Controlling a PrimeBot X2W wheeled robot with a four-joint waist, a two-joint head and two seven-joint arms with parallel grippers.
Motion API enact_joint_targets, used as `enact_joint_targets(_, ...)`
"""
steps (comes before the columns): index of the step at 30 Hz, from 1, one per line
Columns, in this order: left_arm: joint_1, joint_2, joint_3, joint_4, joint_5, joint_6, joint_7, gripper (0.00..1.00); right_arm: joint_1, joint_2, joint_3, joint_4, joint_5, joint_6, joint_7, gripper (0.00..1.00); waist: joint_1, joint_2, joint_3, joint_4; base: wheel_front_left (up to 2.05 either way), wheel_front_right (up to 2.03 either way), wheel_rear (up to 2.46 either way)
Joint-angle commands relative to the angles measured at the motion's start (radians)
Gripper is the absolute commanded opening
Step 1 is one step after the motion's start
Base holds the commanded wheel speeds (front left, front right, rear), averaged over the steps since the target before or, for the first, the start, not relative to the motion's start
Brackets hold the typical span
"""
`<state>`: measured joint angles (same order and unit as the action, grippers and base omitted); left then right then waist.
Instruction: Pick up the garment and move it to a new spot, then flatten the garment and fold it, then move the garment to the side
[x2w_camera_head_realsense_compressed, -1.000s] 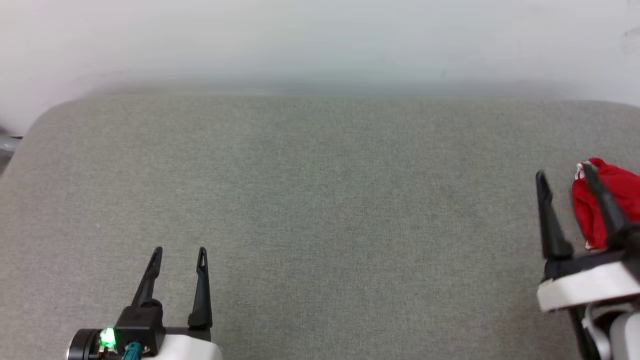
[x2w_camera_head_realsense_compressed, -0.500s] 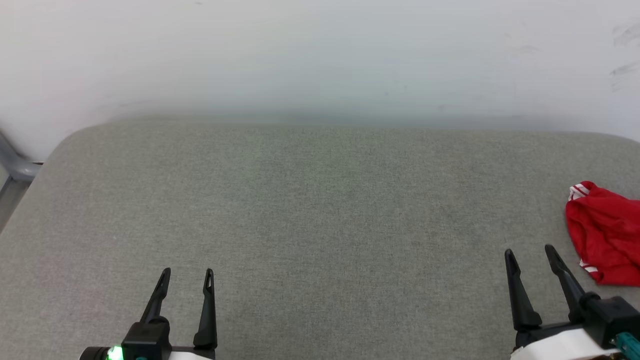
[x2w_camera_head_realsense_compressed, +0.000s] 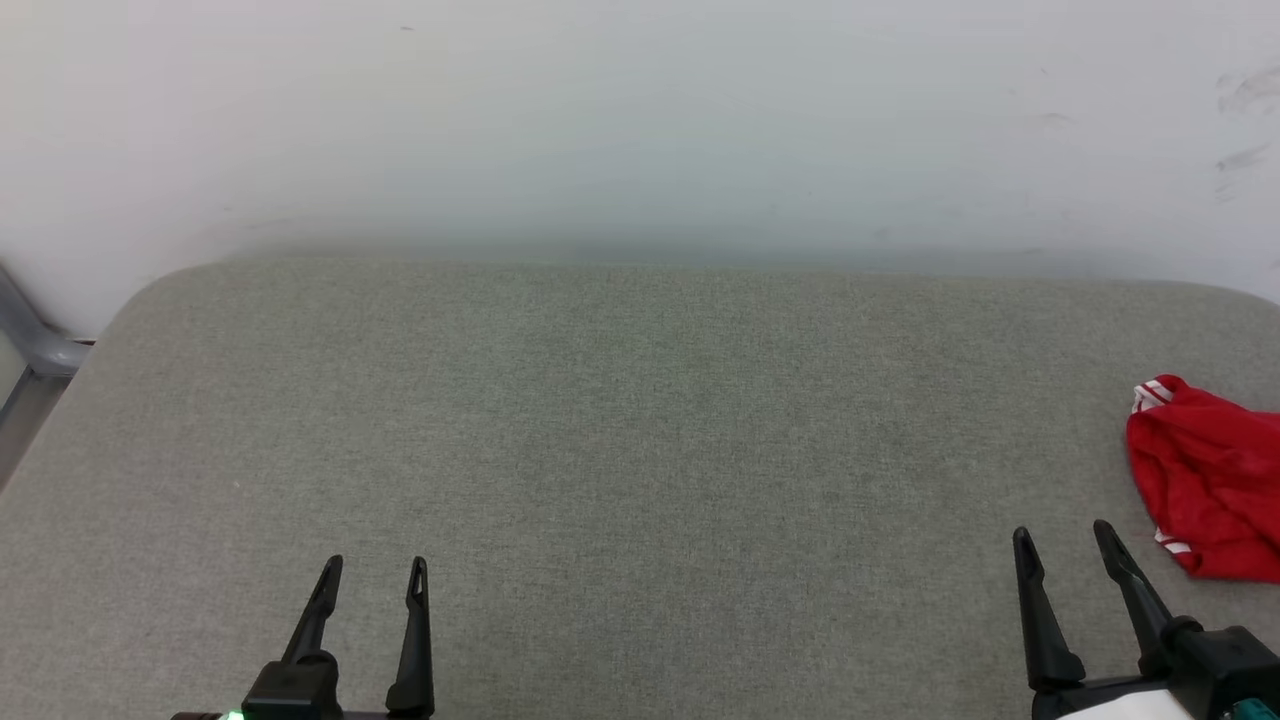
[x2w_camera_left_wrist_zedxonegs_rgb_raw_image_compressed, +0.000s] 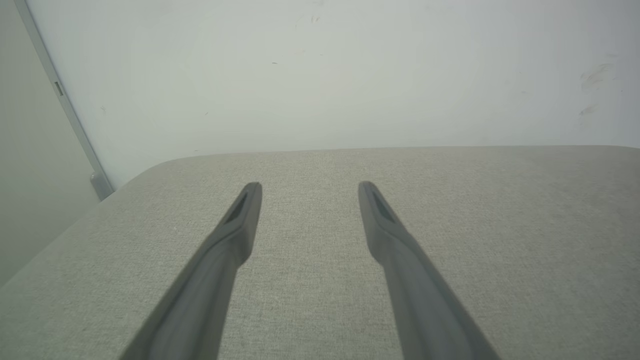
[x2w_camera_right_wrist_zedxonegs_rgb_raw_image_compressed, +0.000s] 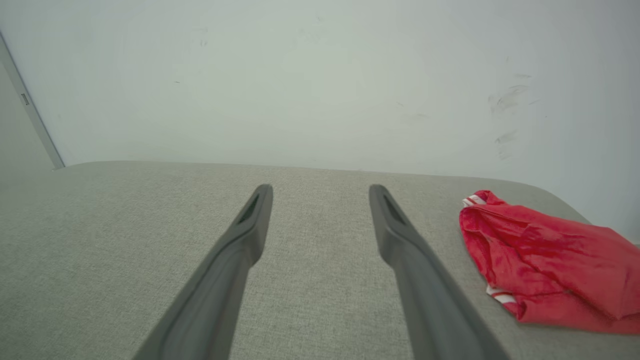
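Fingers (x2w_camera_head_realsense_compressed: 1043, 620) apart above grey upholstery (x2w_camera_head_realsense_compressed: 640, 450), white wall (x2w_camera_head_realsense_compressed: 640, 120).

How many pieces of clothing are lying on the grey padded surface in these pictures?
1. The garment, red with striped trim, lies bunched at the right end of the grey surface, right of the open right gripper and apart from it. The head view's edge hides part.

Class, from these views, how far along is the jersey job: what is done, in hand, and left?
Done, seemingly: the red jersey lies as a compact bundle at the right edge of the grey pad. In hand: nothing; left gripper and right gripper stand open, empty. Left: perhaps nothing, though the fold looks rumpled.
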<state>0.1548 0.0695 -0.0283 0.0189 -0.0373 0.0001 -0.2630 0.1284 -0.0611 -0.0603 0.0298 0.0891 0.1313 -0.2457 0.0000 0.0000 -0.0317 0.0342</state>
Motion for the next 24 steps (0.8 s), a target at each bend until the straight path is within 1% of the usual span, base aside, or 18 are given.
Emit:
enact_joint_targets(1, 0.004, -0.001, 0.001, 0.002, 0.001, -0.005, -0.002, 1.00, 0.013, 0.005, -0.001, -0.004, 0.000, -0.001, -0.003, 1.00, 0.0000, 0.0000, -0.001, 0.000, 0.00, 0.00, 0.00)
enact_joint_targets(2, 0.000, 0.000, 0.001, 0.003, -0.001, -0.002, 0.000, 0.00, 0.000, 0.001, 0.001, 0.000, -0.001, 0.000, 0.000, 0.00, 0.0000, 0.0000, -0.001, 0.000, 0.00, 0.00, 0.00)
enact_joint_targets(7, 0.006, -0.006, 0.001, 0.050, -0.021, -0.003, 0.010, 0.00, 0.004, 0.001, 0.006, 0.043, 0.016, 0.000, 0.004, 0.00, 0.0000, 0.0000, -0.001, 0.000, 0.00, 0.00, 0.00)
enact_joint_targets(24, -0.057, -0.009, 0.033, 0.089, -0.367, -0.032, 0.092, 0.00, -0.052, -0.002, -0.001, 0.080, 0.359, 0.000, 0.078, 0.00, 0.0000, 0.0000, 0.004, -0.005, 0.00, 0.00, 0.00)
